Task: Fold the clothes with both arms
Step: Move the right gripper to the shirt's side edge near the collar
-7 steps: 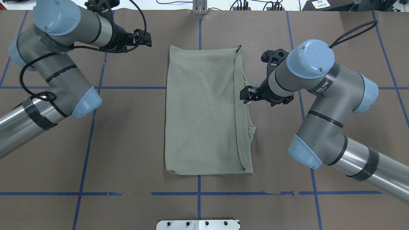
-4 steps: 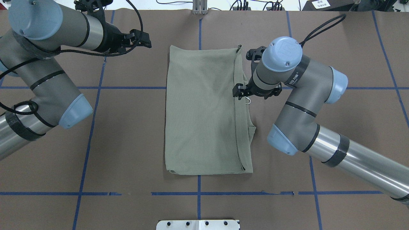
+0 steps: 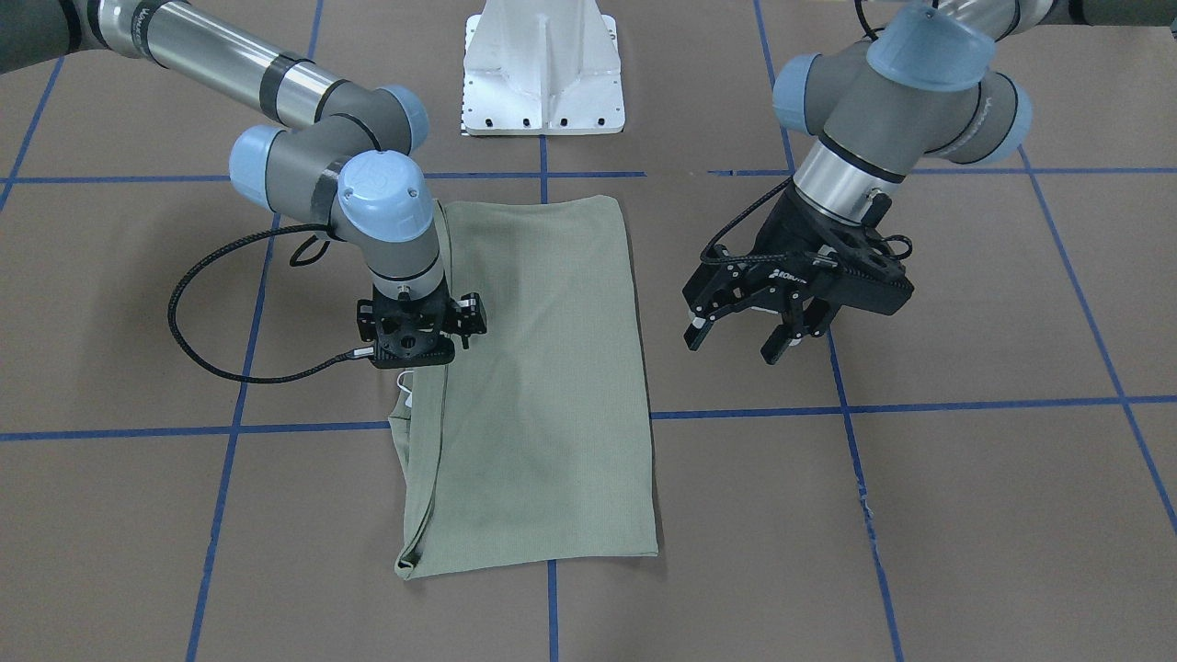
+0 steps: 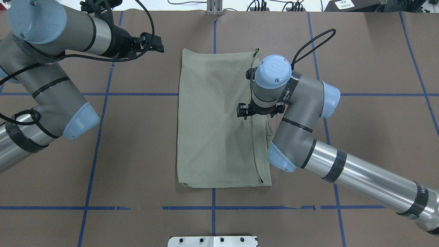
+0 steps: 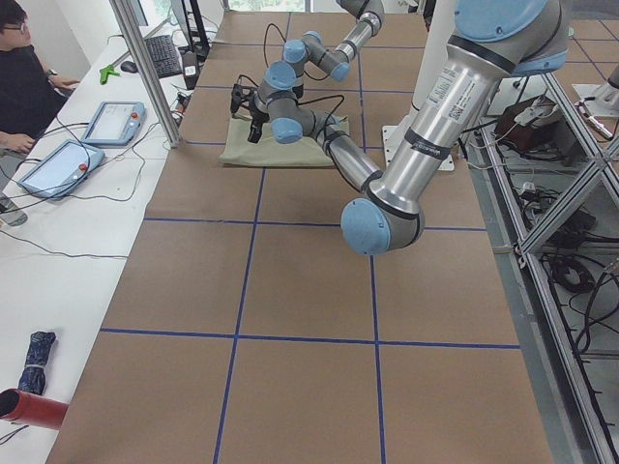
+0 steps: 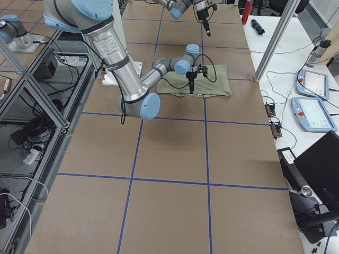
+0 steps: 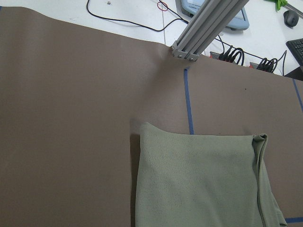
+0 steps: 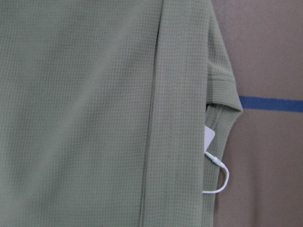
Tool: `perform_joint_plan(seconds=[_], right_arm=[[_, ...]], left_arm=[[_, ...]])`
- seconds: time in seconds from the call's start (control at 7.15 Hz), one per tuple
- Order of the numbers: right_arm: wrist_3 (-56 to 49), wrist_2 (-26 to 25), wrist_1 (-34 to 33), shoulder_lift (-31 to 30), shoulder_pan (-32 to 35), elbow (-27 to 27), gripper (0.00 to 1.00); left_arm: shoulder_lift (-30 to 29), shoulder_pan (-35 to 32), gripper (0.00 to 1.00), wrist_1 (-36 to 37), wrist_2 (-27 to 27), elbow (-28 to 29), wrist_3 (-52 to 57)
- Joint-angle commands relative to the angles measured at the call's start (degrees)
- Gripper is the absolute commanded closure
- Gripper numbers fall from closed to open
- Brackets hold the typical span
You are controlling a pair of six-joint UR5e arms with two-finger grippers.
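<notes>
Shirt (image 4: 216, 123), sage green and folded into one long rectangle, lies flat in the middle of my bench (image 4: 370, 144), across the blue tape line (image 4: 213, 212) that runs down the centre. A folded edge with a seam runs the whole length of it on my right side, and a narrower layer of cloth shows from under that edge. My right arm (image 4: 308, 103) reaches in from the right and bends over that edge, about halfway along the shirt. My right tool (image 3: 410, 333) points straight down at the cloth there. The wrist hides its jaws from above and from the front; they are wide open, but I cannot tell whether they touch the cloth. The camera on that wrist shows the seam close up, with a small white tag (image 8: 210, 137) and a loop of white string (image 8: 222, 182) poking out from under the right-hand layer onto the bare bench. My left arm (image 4: 51, 85) stays on its own side. My left tool (image 3: 733, 348) hangs above the bench, well apart from the shirt and level with its far left corner, with the jaws spread wide and nothing between them. Its wrist camera looks down on that far left corner and on a metal post (image 7: 208, 23) at the far edge of the bench.
</notes>
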Motion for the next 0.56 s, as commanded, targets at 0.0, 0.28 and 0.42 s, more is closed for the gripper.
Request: perform_joint_plan(seconds=[0.0,0.28,0.42], right_arm=[[0.1,0.1,-0.2,0.2,-0.4,-0.9,0.00],[0.1,0.2,-3.8,0.7,-0.5,-1.1,0.00],[0.1,0.2,-5.5,0.8,-0.5,-1.1,0.00]], left_arm=[[0.0,0.0,0.00,-0.2,-0.2,0.0,0.0],[0.1,0.0,0.00,-0.2,-1.0,0.0,-0.1],[0.1,0.0,0.00,-0.2,-1.0,0.1,-0.1]])
